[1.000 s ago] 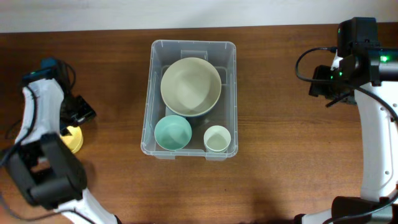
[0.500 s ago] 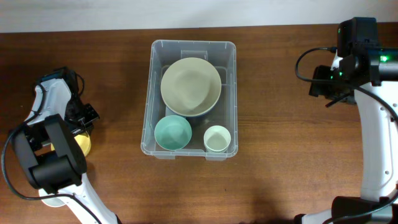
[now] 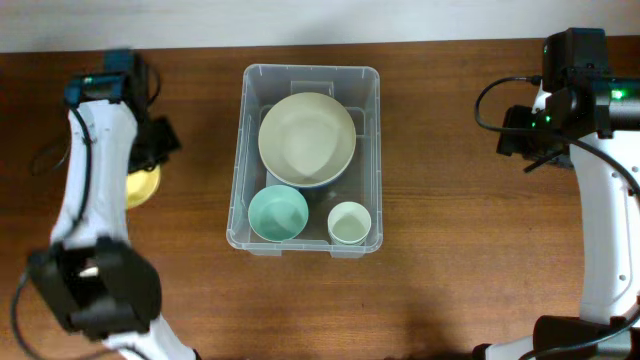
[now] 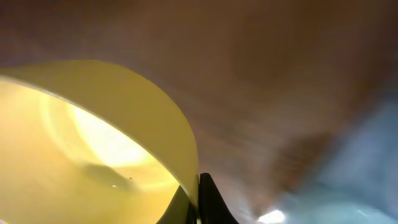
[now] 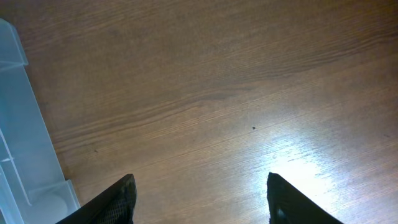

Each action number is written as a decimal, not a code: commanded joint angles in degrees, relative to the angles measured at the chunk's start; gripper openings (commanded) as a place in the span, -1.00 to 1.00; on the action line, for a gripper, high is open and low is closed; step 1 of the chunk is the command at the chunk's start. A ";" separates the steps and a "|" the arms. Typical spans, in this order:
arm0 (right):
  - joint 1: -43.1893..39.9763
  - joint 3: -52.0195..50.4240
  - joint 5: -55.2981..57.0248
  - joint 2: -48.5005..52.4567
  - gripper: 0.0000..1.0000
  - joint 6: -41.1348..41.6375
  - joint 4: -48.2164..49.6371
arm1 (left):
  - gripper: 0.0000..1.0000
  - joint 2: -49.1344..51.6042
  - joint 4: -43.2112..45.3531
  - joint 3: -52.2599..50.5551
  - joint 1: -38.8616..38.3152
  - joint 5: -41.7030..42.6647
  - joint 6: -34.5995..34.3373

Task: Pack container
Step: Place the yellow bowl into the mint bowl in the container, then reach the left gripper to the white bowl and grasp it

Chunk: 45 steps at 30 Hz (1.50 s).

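The clear plastic container (image 3: pixel 243 150) stands in the middle of the table. Inside it are a large cream bowl (image 3: pixel 307 138), a teal bowl (image 3: pixel 278 213) and a small pale green cup (image 3: pixel 349 222). To its left, my left gripper (image 3: pixel 150 165) is shut on the rim of a yellow bowl (image 3: pixel 140 187). In the left wrist view the yellow bowl (image 4: pixel 93 143) fills the left side, its wall pinched between the fingertips (image 4: pixel 208 202). My right gripper (image 5: pixel 202 199) hangs open over bare wood right of the container (image 5: pixel 25 155), holding nothing.
The wooden table (image 3: pixel 450 250) runs out to both sides of the container. The right arm (image 3: pixel 565 95) stands at the far right edge, with cables beside it. The left arm's base (image 3: pixel 95 290) sits at the front left.
My left gripper has closed on the yellow bowl's rim and swung with it from the front left toward the back, a little nearer the container. The right arm has not moved.
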 commanded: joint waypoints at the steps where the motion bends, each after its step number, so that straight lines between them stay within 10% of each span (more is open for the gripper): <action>1: -0.42 -0.28 0.92 -1.14 0.25 -0.50 0.00 | -0.99 -9.11 0.31 2.86 -7.54 0.20 0.76; 13: -0.42 -0.31 0.90 -1.14 0.25 -0.50 -0.02 | -0.99 -9.22 -1.16 -3.02 -34.51 0.22 0.70; 25: -0.42 -0.28 0.90 -1.14 0.25 -0.50 -0.11 | -0.95 -2.82 4.72 -13.38 -38.58 4.79 0.74; 28: -0.42 -0.31 0.90 -1.14 0.25 -0.50 -0.09 | 0.22 -2.80 4.74 -13.29 -38.56 4.66 0.79; 36: -0.42 -0.28 0.92 -1.14 0.26 -0.52 -0.04 | 0.43 -10.05 -1.42 -6.19 -31.17 -6.12 -2.99; 45: -0.42 -0.28 0.92 -1.14 0.26 -0.50 0.26 | 0.53 -21.42 -3.98 -6.60 -5.01 -6.91 -9.38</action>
